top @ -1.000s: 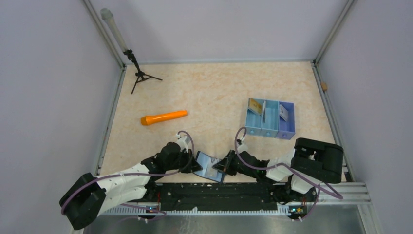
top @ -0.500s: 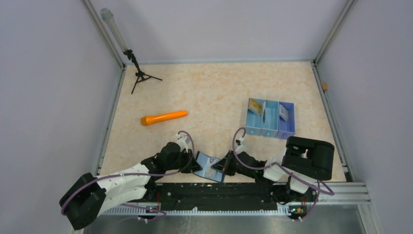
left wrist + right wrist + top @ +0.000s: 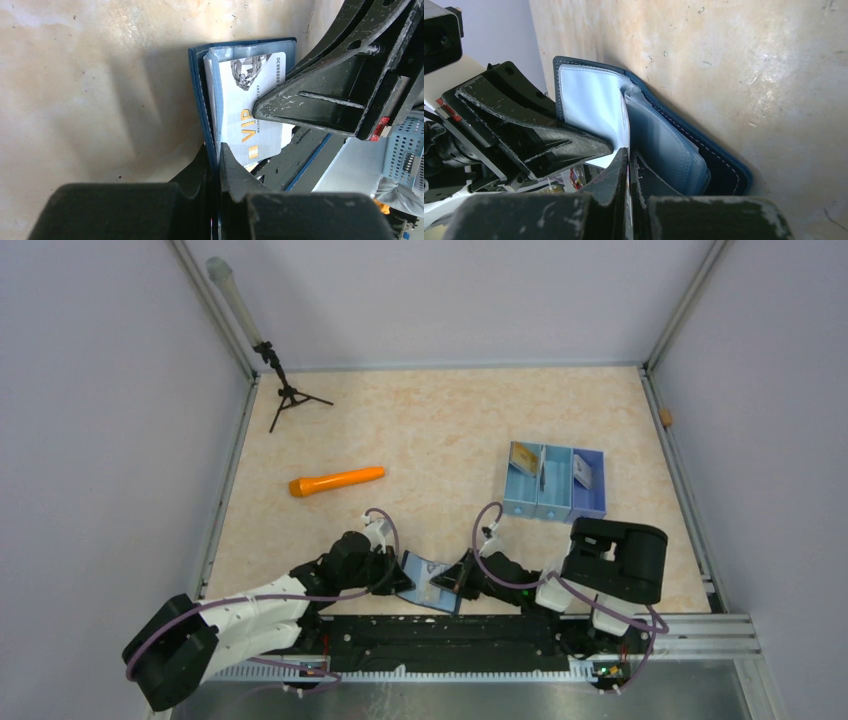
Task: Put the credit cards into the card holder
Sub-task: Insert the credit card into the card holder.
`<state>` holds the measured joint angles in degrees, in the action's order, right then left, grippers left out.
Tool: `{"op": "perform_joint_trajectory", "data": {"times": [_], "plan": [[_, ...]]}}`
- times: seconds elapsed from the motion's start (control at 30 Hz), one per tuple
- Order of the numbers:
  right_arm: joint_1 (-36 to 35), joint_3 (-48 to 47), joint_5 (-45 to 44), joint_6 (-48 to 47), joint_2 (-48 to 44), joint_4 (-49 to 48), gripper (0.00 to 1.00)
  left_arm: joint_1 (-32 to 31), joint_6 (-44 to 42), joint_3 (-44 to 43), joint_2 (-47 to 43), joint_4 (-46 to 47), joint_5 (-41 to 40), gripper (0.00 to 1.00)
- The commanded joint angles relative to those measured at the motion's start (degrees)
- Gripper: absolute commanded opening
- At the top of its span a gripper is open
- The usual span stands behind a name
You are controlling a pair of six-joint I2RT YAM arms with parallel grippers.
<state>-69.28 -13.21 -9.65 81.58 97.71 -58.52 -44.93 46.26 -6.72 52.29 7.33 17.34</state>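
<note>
Shows the left gripper (image 3: 214,152) almost shut, pinching the left edge of the navy card holder (image 3: 196,90) and propping it open. Shows the right gripper (image 3: 629,159) shut tight on a thin white credit card (image 3: 242,117) marked VIP, its far end tucked under a clear, pale sleeve inside the holder. Places both grippers tip to tip at the near edge of the table (image 3: 440,420), midway between the arm bases, with the holder between them.

Farther out on the right, a blue three-compartment tray (image 3: 545,508) with more cards: a gold card (image 3: 524,456) in its left compartment and a second card (image 3: 583,472) in its right. Middle compartment too small to read. On the far left, well apart from the work, an orange marker-like tool (image 3: 337,481) and a small black tripod (image 3: 288,392).

Appears to be mid-insertion of one card. Next calls for sliding it deeper, in line with the pocket, then releasing with the right gripper while steadying the holder with the left. Cannot tell whether the card sits in a proper slot or only between leaves.
</note>
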Motion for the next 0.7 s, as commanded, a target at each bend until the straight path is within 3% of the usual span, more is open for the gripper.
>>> {"op": "perform_joint_trajectory", "data": {"times": [0.0,0.17,0.43,0.57,0.67], "plan": [[-0.7,-0.1,-3.2,-0.6,3.9,1.3,0.00,-0.2,-1.2,0.3,0.5,0.3,1.7,0.05],[-0.7,-0.1,-2.6,1.2,7.7,-1.7,0.00,-0.1,-1.2,-0.2,0.2,-0.7,0.9,0.19],[-0.7,0.6,-4.2,3.0,6.5,2.8,0.00,0.0,0.1,-3.2,-2.4,-10.5,-8.8,0.55],[-0.7,0.1,-4.8,2.9,5.0,6.4,0.00,0.2,1.5,-4.9,-4.0,-16.3,-14.1,0.65],[-0.7,0.1,-4.7,3.0,5.2,6.7,0.00,0.3,2.4,-5.2,-5.5,-18.8,-16.3,0.65]]}}
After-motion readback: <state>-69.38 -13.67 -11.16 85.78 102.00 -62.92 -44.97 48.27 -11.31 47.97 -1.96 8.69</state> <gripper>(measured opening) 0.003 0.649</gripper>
